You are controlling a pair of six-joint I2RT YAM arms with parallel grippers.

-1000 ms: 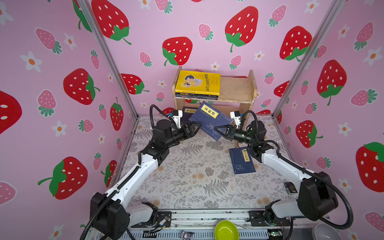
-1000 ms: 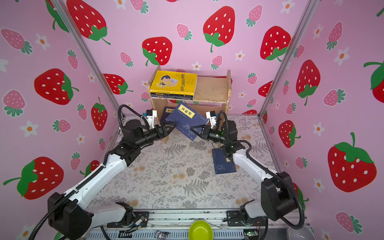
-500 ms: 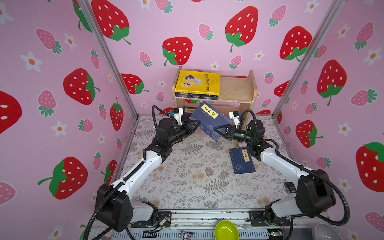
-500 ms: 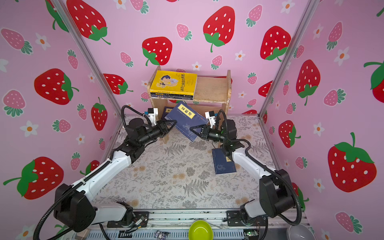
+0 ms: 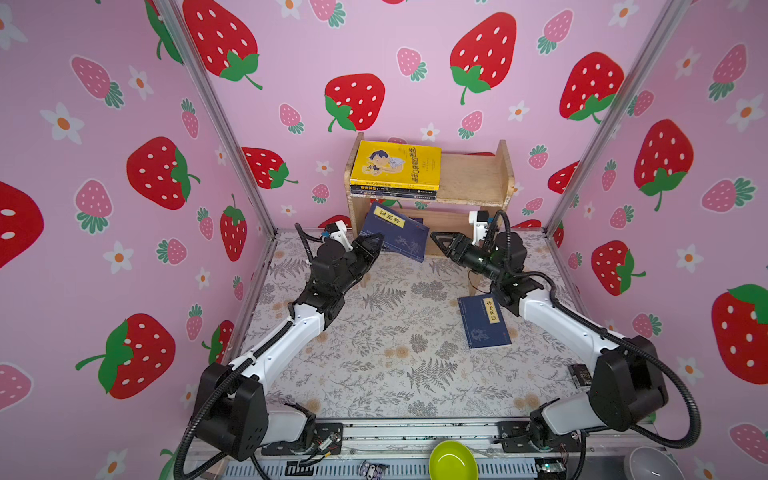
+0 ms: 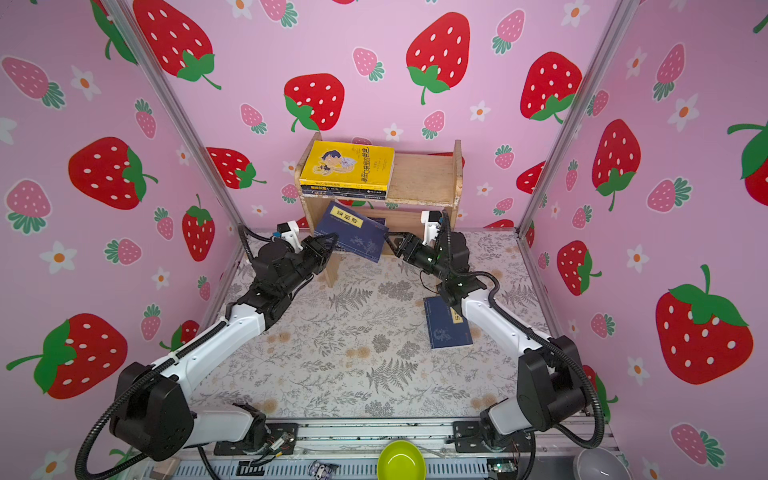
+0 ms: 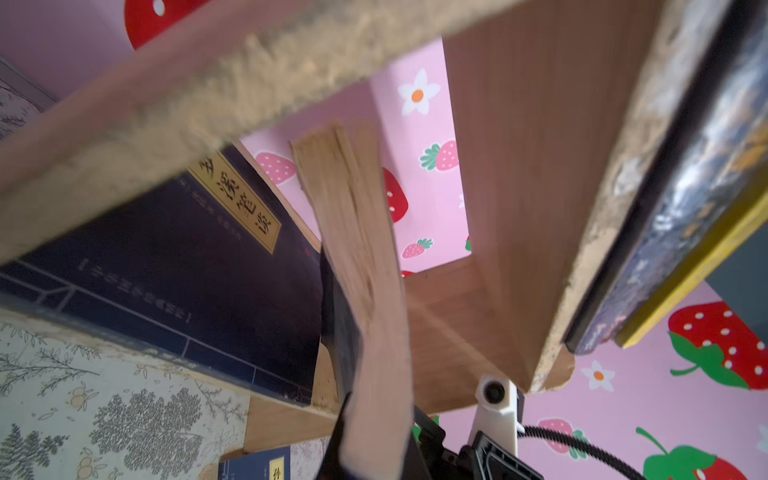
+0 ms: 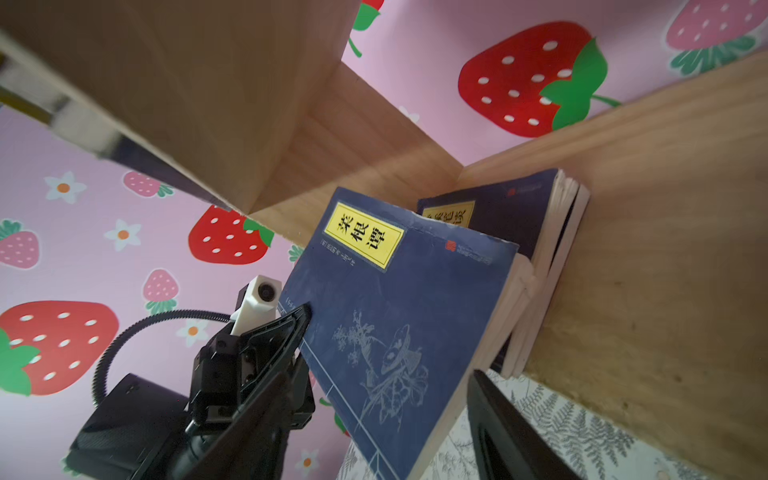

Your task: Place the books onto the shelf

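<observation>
Left fingers [image 5: 372, 246] are clamped narrow on the near left edge of a tilted navy book [image 5: 395, 235], which hangs clear of the counter [image 5: 374, 357]. Right fingers [image 5: 441, 242] stand spread just beside that book's right edge and grip nothing. The right wrist view agrees: one of the left fingers [image 8: 291, 328] lies pressed on the cover's edge, and the right fingers [image 8: 492, 409] are parted to either side of the book's lower corner, apart from it.

Nearest, along the front rail, sit a green bowl [image 5: 452, 460] and, off in the right corner, a grey bowl [image 5: 648, 465]. Further in, on the right side of the counter, a second navy book [image 5: 484, 322] lies flat with its yellow label up, its far corner hidden behind the right arm.

Beyond it the tilted navy book points its labelled end up toward the shelf [image 5: 469, 183], and that end reaches into the opening of the lower tier. A third navy book [image 8: 498, 208] lies flat in that lower tier, behind it. On the left half of the upper tier a yellow book [image 5: 395, 166] rests face up on two dark books [image 5: 392, 192], spines to the front.
</observation>
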